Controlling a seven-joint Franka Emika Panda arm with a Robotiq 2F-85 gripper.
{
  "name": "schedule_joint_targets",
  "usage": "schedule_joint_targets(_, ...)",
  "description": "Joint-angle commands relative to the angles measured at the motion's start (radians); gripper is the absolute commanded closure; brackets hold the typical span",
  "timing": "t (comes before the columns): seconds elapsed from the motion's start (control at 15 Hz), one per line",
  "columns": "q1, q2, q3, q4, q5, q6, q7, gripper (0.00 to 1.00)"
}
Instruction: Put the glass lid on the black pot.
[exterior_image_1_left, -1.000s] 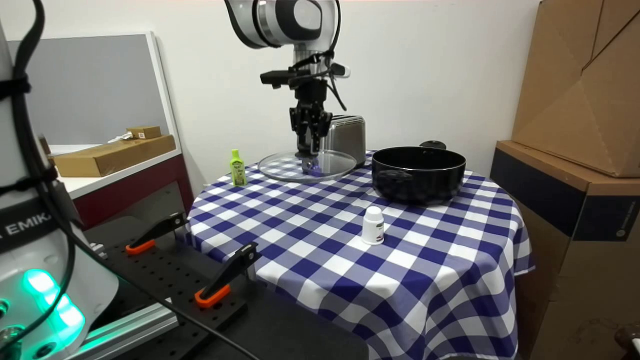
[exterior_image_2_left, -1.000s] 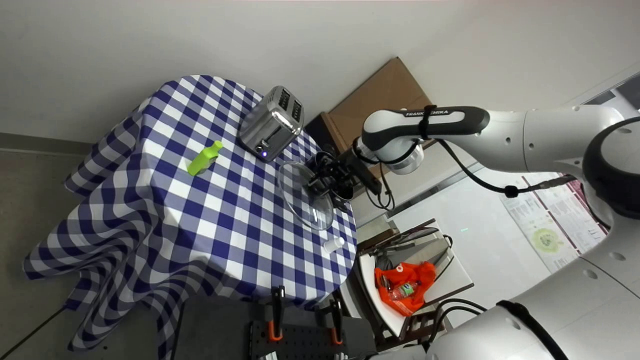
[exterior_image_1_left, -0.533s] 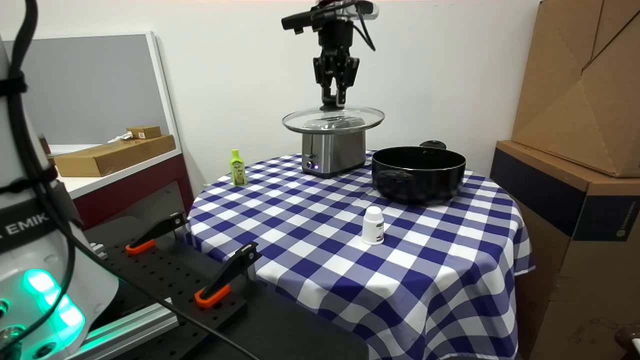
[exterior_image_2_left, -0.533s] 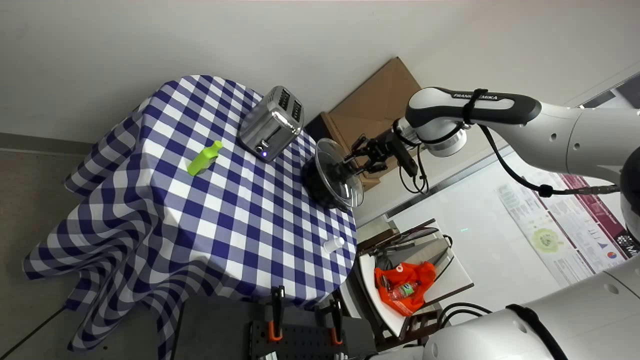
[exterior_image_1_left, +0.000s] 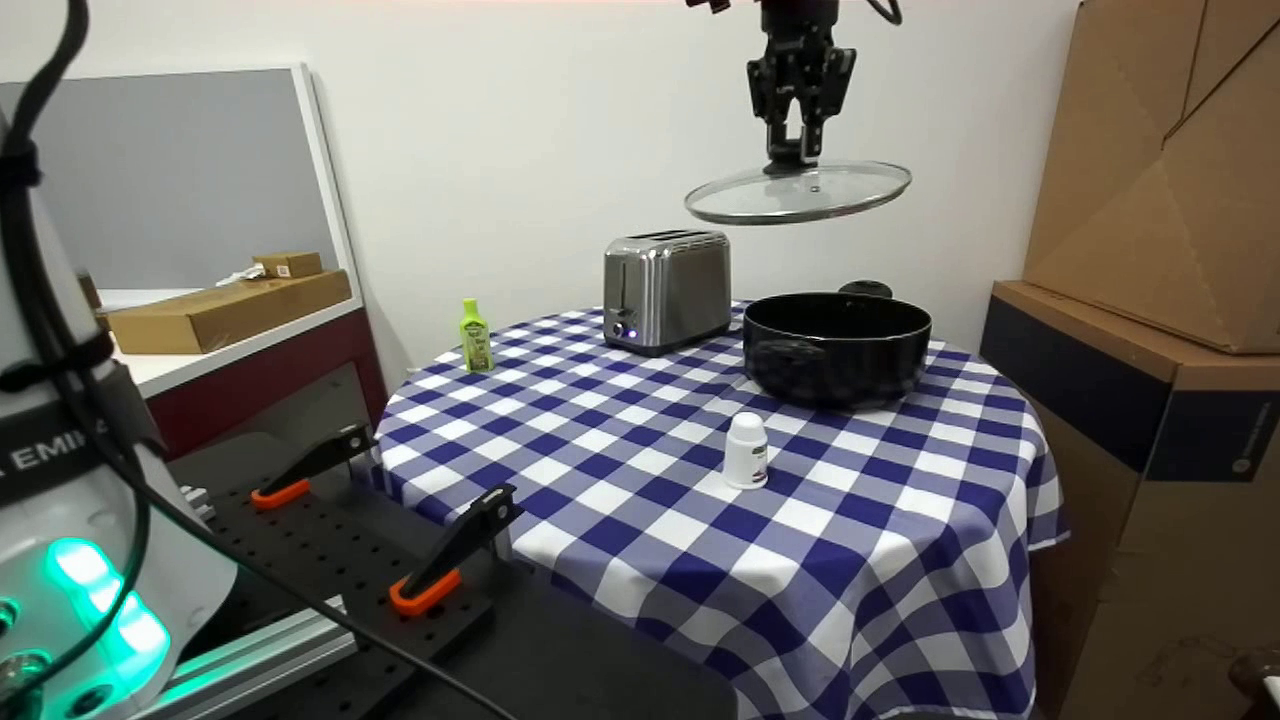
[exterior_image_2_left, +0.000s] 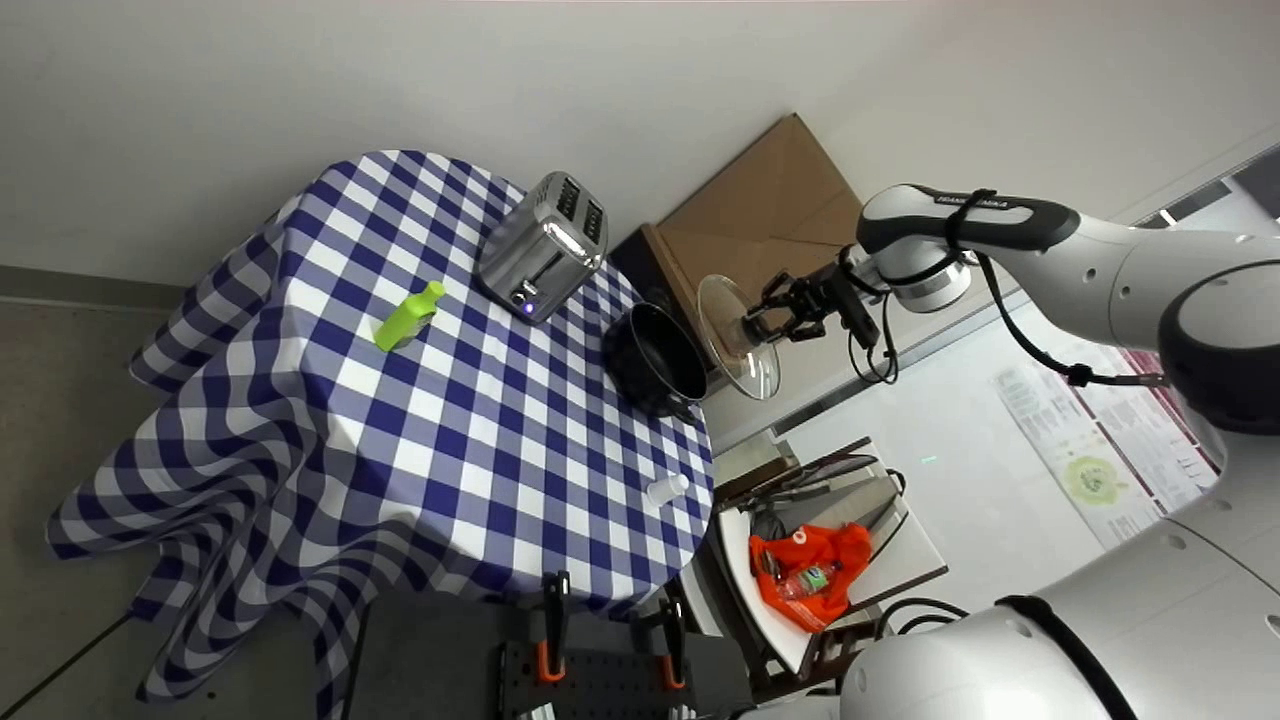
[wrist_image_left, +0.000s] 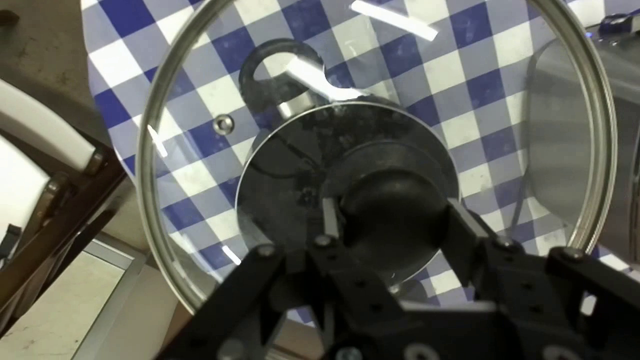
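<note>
My gripper (exterior_image_1_left: 793, 150) is shut on the dark knob of the glass lid (exterior_image_1_left: 840, 190) and holds it in the air, well above the black pot (exterior_image_1_left: 838, 365). The lid is slightly tilted, its right side higher in this exterior view. An exterior view also shows the gripper (exterior_image_2_left: 762, 328), the lid (exterior_image_2_left: 718, 305) and the open pot (exterior_image_2_left: 640, 375) apart from each other. In the wrist view the gripper's fingers (wrist_image_left: 392, 215) stand either side of the knob. The pot (wrist_image_left: 285, 150) shows through the glass of the lid (wrist_image_left: 602, 150), with the knob covering part of it.
A silver toaster (exterior_image_1_left: 668, 290) stands beside the pot on the checked tablecloth (exterior_image_1_left: 600, 440). A white bottle (exterior_image_1_left: 746, 455) stands in front of the pot, and a green bottle (exterior_image_1_left: 476, 342) is at the far left. Cardboard boxes (exterior_image_1_left: 1160, 180) stand beyond the table's right side.
The lid, held by my gripper, has risen from low over the table in front of the toaster and moved right to above the pot. The pot, toaster and bottles have not moved.
</note>
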Motion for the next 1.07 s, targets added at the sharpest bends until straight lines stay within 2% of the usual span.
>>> schedule_joint_targets(0.0, -0.033, 0.151, -0.001, 0.204, 0.032, -0.037, -0.035, 0.75)
schedule_joint_targets(0.53, -0.083, 0.409, 0.047, 0.474, 0.084, -0.066, -0.089, 0.75)
schedule_joint_targets(1.0, -0.115, 0.544, 0.067, 0.590, 0.081, -0.103, -0.112, 0.75)
